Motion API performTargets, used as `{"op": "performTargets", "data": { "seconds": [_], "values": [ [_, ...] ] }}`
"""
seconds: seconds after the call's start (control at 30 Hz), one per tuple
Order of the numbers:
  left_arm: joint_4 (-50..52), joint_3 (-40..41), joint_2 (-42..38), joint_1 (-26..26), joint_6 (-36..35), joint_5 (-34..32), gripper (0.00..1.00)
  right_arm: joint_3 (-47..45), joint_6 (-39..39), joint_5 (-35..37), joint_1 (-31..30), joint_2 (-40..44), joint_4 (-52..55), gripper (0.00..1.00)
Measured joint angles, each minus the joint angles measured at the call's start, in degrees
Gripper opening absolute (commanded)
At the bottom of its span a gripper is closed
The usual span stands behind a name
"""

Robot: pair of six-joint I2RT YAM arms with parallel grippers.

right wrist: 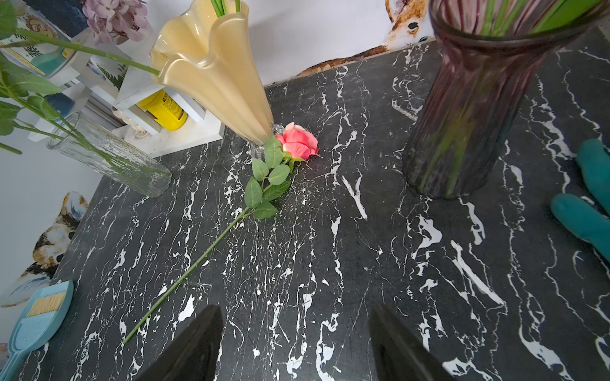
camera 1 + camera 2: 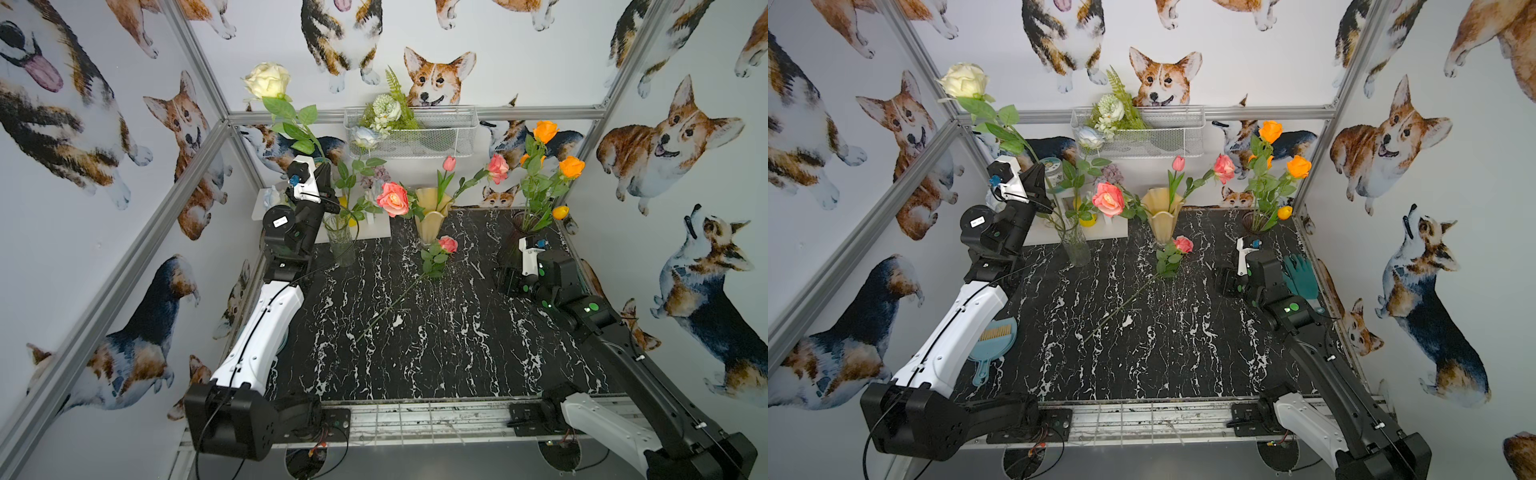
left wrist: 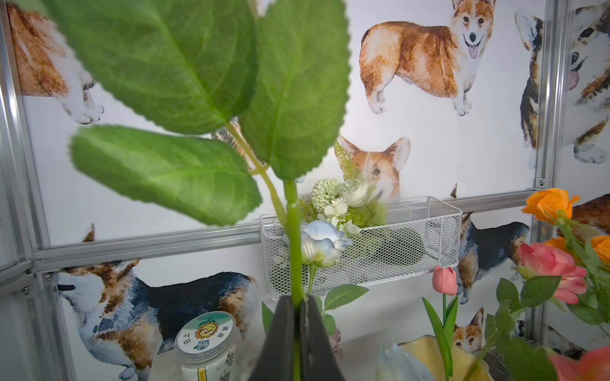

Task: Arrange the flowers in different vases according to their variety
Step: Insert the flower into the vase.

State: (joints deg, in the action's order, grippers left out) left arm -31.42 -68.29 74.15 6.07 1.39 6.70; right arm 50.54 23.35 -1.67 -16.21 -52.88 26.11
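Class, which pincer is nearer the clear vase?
Left. The left pincer holds the white rose just above the clear vase; the right pincer hangs open across the table, by the purple vase.

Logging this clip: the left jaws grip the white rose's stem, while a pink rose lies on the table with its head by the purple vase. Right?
No: the pink rose lies with its head by the cream-yellow vase, as the right wrist view shows. The rest stands.
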Motion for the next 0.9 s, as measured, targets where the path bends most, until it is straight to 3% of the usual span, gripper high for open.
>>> {"op": "performTargets", "data": {
  "seconds": [0.9],
  "values": [
    [-8.9,1.7,11.5,-2.4,-2.2,2.6,0.00,0.3,-1.1,0.0,0.0,-2.3,-0.5,0.76]
  ]
}}
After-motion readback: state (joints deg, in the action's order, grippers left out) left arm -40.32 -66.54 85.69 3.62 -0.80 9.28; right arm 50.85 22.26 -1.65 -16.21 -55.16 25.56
